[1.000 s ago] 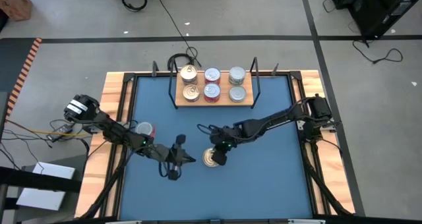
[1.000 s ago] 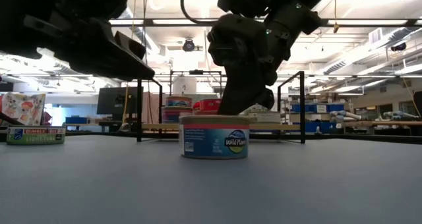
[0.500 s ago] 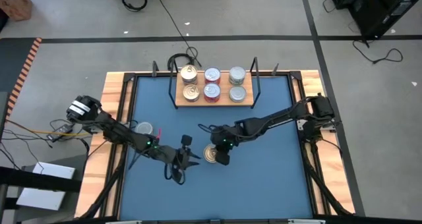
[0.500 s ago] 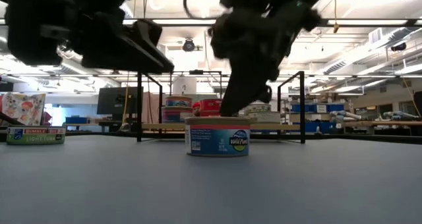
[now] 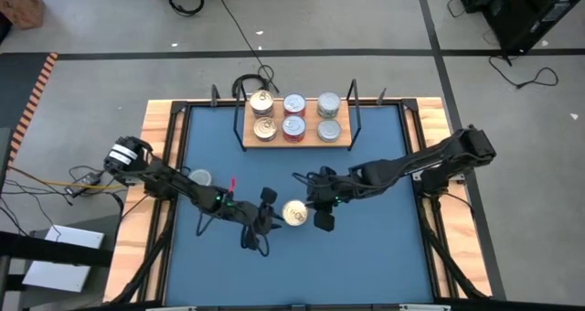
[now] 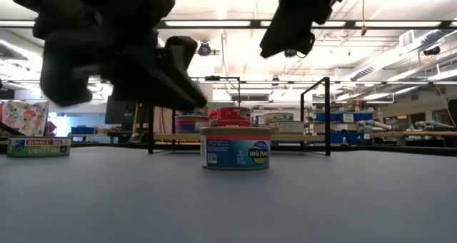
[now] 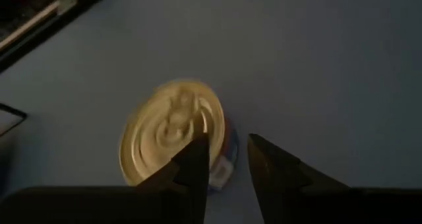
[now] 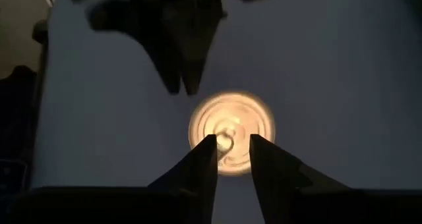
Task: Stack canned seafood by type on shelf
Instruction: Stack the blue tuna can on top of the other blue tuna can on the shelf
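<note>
Gold-lidded tin [image 5: 294, 213] sits upright on the blue table [image 5: 384, 256], mid-front, free of both arms and well short of the shelf [image 5: 294, 133]. Left gripper [image 5: 264, 221] is just beside it, right gripper [image 5: 322, 212] on the opposite side; both hover above lid height with fingers slightly parted, gripping nothing. Probably either may take it. Shelf holds six tins in three pairs; the gold-lidded pair [image 5: 263, 114] occupies one end. A silver-lidded tin [image 5: 199, 177] waits beside the left arm. The crowding grippers could obstruct each other.
</note>
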